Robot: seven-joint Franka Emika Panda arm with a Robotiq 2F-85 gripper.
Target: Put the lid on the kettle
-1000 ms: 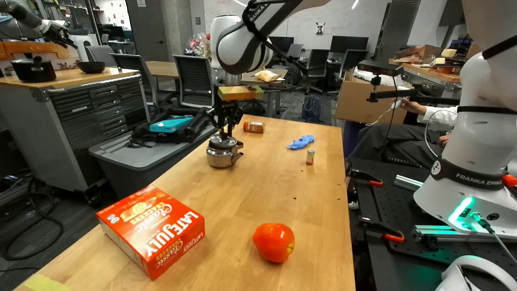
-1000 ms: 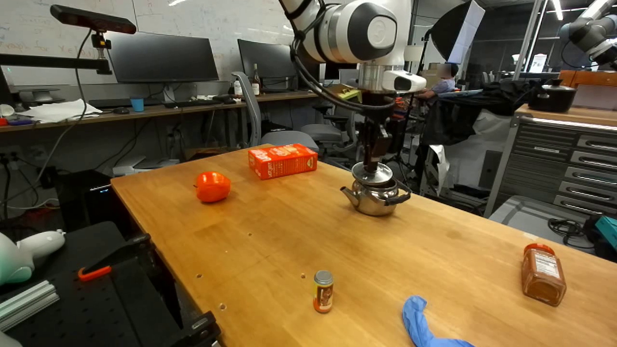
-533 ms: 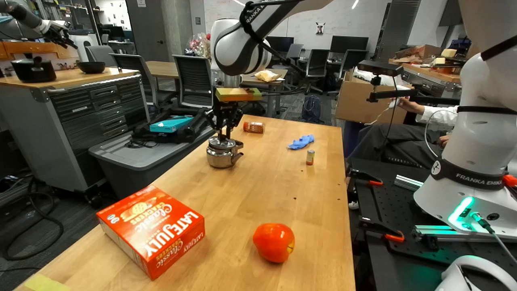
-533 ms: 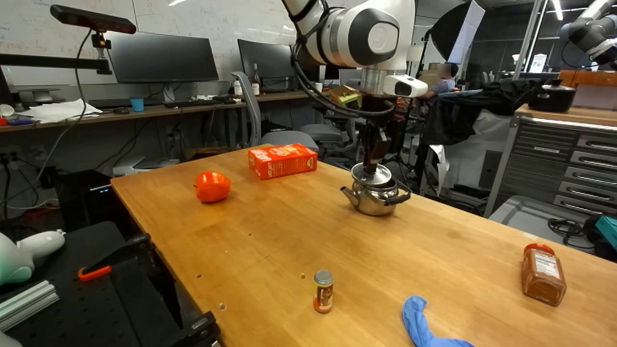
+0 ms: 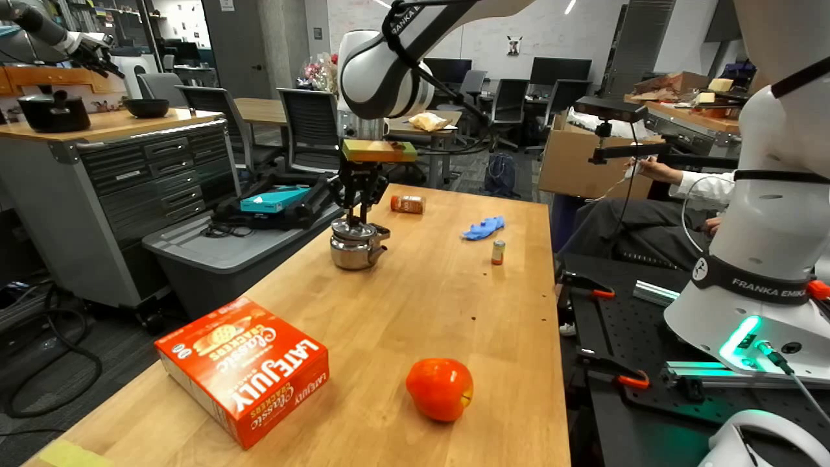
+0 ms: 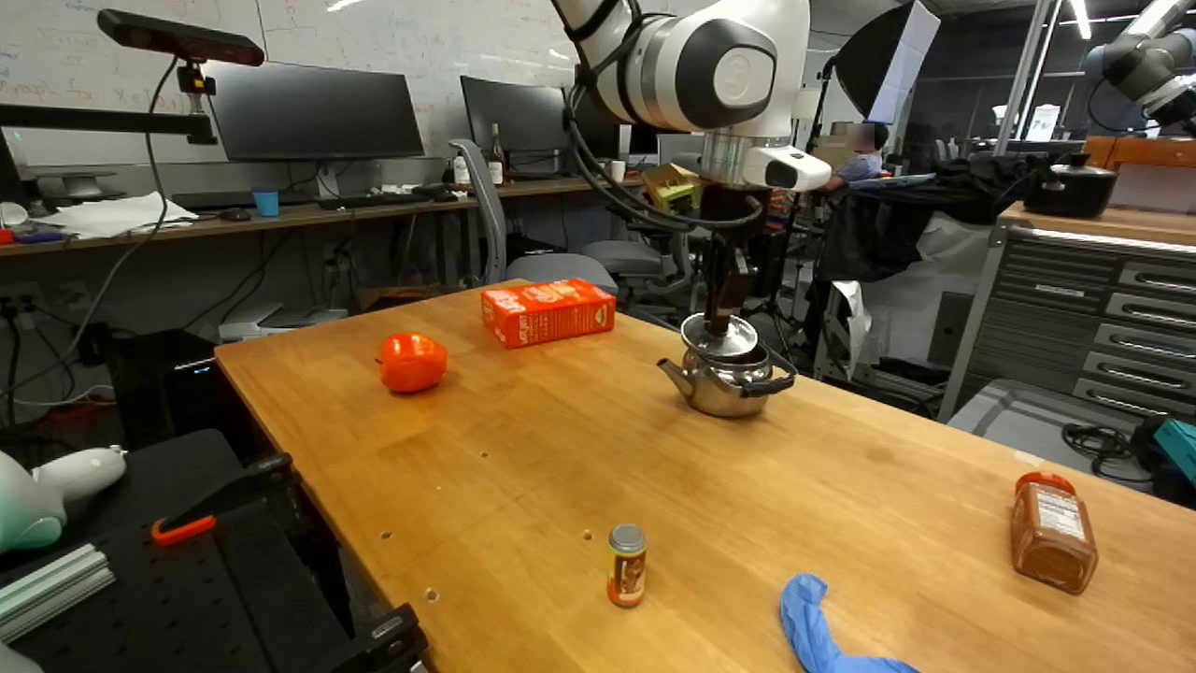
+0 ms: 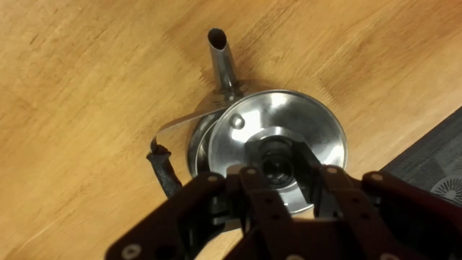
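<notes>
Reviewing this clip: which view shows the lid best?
The wrist view: it shows the lid large from above, with most of its outline in sight, though the gripper hides part of its middle and lower edge. Both exterior views show it small and obliquely, over the kettle; whether they touch is hard to tell.

Wooden table [image 5: 415, 311], seen in both exterior views. On it: kettle [image 5: 354, 255], standing; can [image 5: 498, 252], upright, near a blue glove [image 5: 484, 228]; jar [image 5: 408, 204], on its side; box [image 5: 241, 363], flat; orange-red vegetable [image 5: 439, 389], apart from the box; yellow strip [image 5: 74, 455], partly in view.
</notes>
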